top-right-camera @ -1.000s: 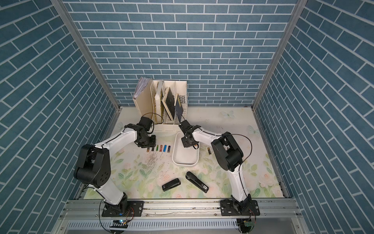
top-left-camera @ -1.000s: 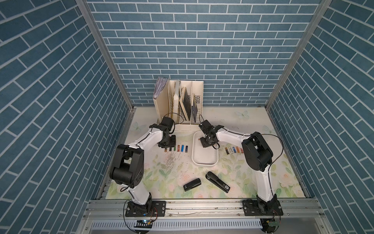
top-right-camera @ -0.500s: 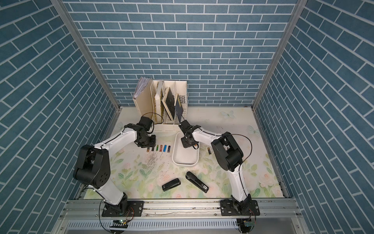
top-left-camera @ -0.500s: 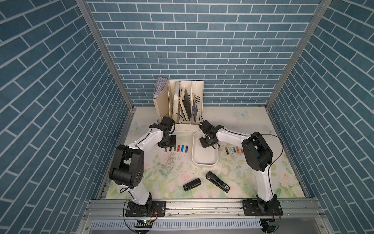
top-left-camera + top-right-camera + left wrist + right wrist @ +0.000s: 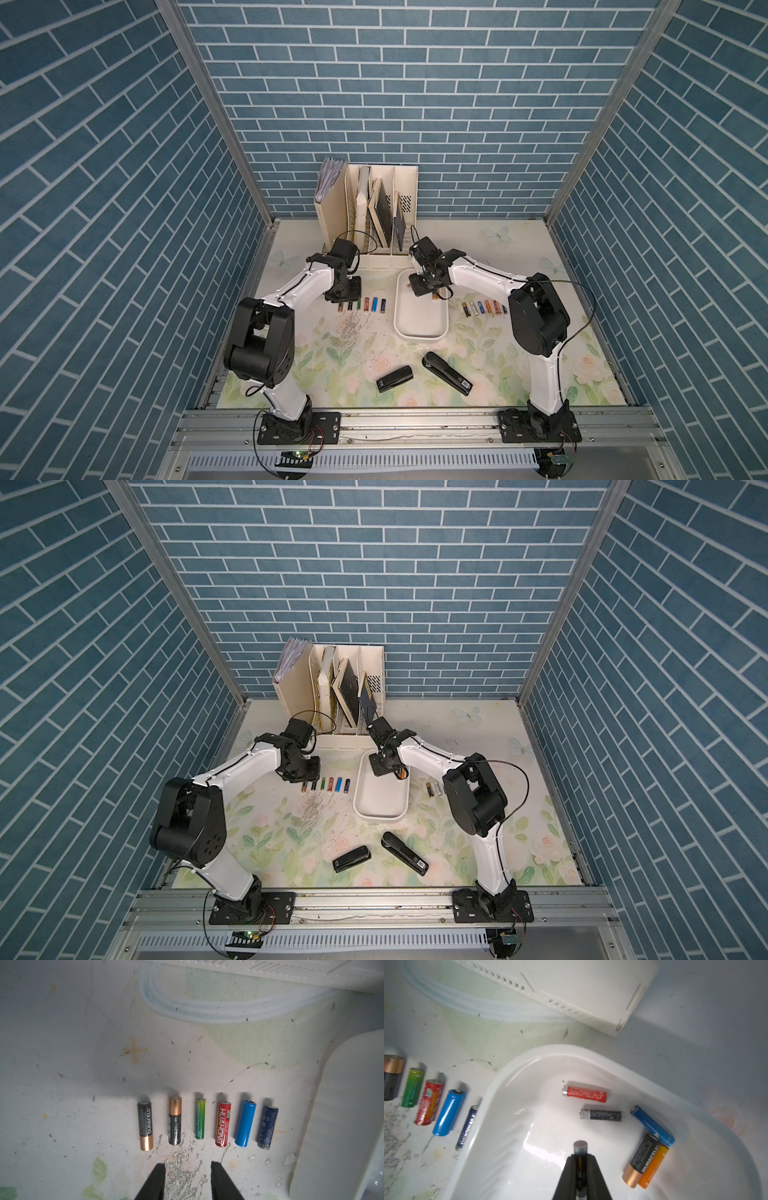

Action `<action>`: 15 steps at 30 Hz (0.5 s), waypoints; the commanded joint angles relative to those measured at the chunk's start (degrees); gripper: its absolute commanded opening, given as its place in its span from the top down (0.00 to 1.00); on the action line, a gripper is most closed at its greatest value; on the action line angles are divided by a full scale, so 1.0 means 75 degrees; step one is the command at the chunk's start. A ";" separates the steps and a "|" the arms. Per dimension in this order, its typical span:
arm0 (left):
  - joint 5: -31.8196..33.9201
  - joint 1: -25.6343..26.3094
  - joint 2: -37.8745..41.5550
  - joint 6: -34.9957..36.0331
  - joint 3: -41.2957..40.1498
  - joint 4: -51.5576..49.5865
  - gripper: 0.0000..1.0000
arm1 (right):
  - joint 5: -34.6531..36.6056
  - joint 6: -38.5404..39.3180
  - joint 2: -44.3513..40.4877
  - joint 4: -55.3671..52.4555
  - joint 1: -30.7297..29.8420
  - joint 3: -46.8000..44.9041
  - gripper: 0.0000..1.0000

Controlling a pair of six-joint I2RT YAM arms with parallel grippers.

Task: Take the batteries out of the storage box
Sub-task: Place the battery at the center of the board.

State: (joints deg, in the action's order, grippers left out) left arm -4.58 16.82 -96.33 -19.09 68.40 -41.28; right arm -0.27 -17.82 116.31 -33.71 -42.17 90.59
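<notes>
Mid-pick: the right gripper (image 5: 580, 1160) pinches a battery (image 5: 580, 1147) low inside the storage box (image 5: 550, 1048).
The jaws are pressed tight on that cell, which pokes out end-first just above the box floor. Five more lie loose in the box: a red battery (image 5: 584, 1094), a slim black battery (image 5: 602, 1115), a blue battery (image 5: 652, 1124), and a Duracell battery (image 5: 641, 1159) touching an orange battery (image 5: 654, 1167) by the wall. The left gripper (image 5: 188, 1164) hangs empty with its jaws partly spread, over the row of six batteries (image 5: 223, 1124) on the bench (image 5: 83, 1084) beside the box. A second row (image 5: 484, 307) lies on the box's other side. I'd lift straight up until the cell clears the box wall. Then I'd lay it parallel at the end of a row, fully down before release so it can't roll.
</notes>
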 commanded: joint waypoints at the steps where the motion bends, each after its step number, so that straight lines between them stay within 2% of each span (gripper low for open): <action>1: -0.0011 0.0054 0.0115 -0.0023 0.0136 -0.0033 0.58 | -0.0136 -0.0231 -0.0395 -0.0370 0.0072 0.0164 0.88; 9: -0.0022 0.0048 0.0063 -0.0009 0.0242 -0.0050 0.58 | -0.0283 -0.0294 -0.0924 -0.0596 0.0397 0.0064 0.88; 15: -0.0034 0.0056 0.0015 0.0003 0.0336 -0.0083 0.58 | -0.0384 -0.0354 -0.1654 -0.0668 0.0799 -0.0532 0.88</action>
State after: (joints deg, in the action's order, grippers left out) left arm -4.62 16.82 -96.33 -19.07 69.52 -41.28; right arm -2.37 -18.33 107.74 -36.45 -37.52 88.68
